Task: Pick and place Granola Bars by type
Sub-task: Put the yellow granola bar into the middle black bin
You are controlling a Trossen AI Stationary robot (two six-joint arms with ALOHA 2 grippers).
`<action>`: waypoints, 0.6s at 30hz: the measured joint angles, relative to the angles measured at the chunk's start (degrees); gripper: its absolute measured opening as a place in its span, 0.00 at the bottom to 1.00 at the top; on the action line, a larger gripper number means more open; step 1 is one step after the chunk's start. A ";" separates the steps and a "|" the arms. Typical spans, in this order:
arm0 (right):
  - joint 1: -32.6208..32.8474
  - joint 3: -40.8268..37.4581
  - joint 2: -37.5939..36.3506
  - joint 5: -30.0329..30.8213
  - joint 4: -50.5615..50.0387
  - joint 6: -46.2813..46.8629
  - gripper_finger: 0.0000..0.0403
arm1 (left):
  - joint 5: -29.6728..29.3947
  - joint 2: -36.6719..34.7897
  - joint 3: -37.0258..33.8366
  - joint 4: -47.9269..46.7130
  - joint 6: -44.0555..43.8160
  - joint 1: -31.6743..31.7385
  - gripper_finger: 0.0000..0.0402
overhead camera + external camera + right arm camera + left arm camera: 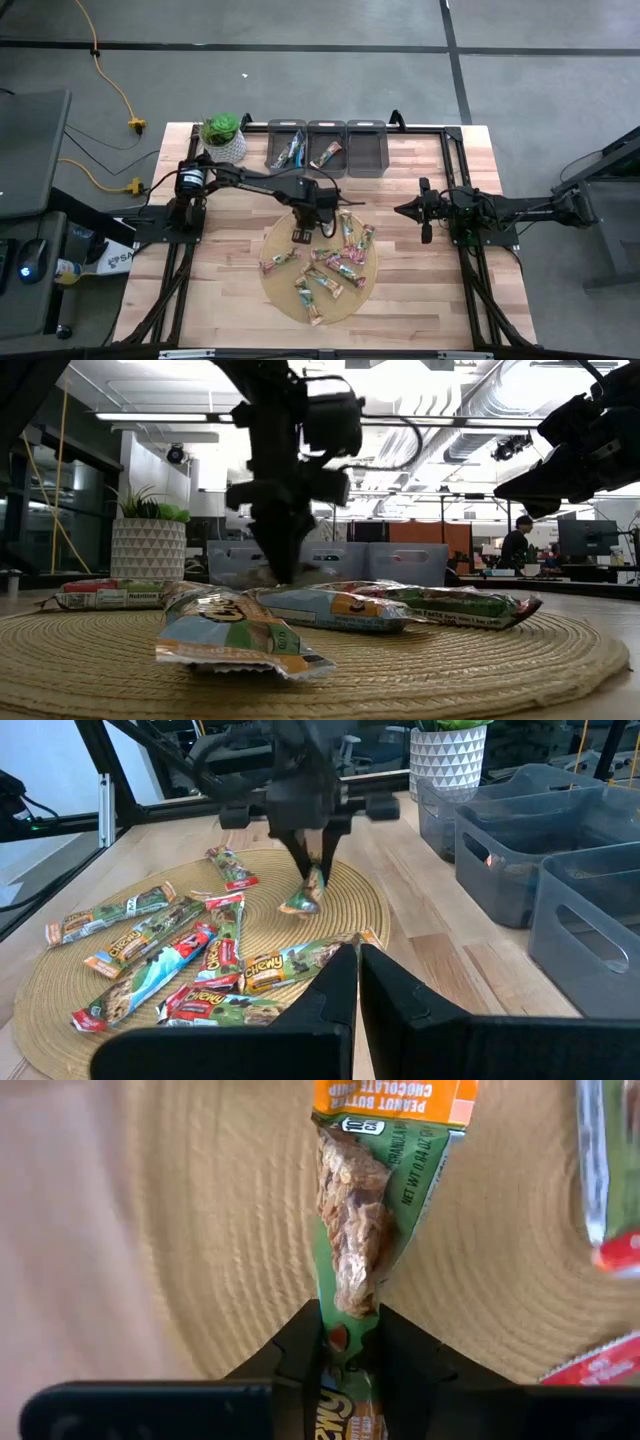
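Note:
Several foil-wrapped granola bars [330, 265] lie flat on a round woven mat [275, 290]; the right wrist view shows green, brown and red kinds [180, 960]. My left gripper [302, 228] stands over the mat's far part, shut on a green and orange bar [355, 1230]. My right gripper [405, 210] waits to the right of the mat, above the table. Its fingers [335, 990] are shut on nothing. My left gripper [350, 1330] pinches the green and orange bar near its middle between the two fingers, coming from above and pointing down. The bar hangs tilted in the fingers [304, 898]. Whether its lower end [297, 908] touches the mat, I cannot tell.
Three grey bins stand side by side at the table's far edge: one [287, 148] holds green and blue bars, the middle one [326, 148] an orange-brown bar, and a third [367, 148] is beside it. A potted plant [222, 138] is left of them.

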 joint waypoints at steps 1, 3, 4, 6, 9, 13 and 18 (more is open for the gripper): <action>0.00 -0.02 0.00 0.00 0.00 0.00 0.00 | -0.66 -0.03 0.88 -0.68 -0.18 0.00 0.17; 0.01 -0.01 0.00 0.00 0.00 0.00 0.00 | -1.19 -0.03 2.51 -2.35 -0.90 0.04 0.17; 0.01 -0.01 0.00 0.00 0.00 0.01 0.00 | -1.33 -0.03 3.45 -2.67 -1.23 0.02 0.17; 0.01 -0.01 0.00 0.00 0.00 0.02 0.00 | -1.36 -0.07 5.04 -2.65 -2.02 0.02 0.17; 0.02 -0.02 0.00 0.00 0.00 0.00 0.00 | -1.27 -0.09 7.51 -3.06 -4.01 0.02 0.17; 0.00 -0.02 0.00 0.00 0.00 0.02 0.00 | 0.06 -0.14 12.11 -3.70 -5.94 0.02 0.17; 0.02 -0.02 0.00 0.00 -0.01 0.01 0.00 | 1.02 -0.99 18.68 -4.10 -7.86 0.02 0.17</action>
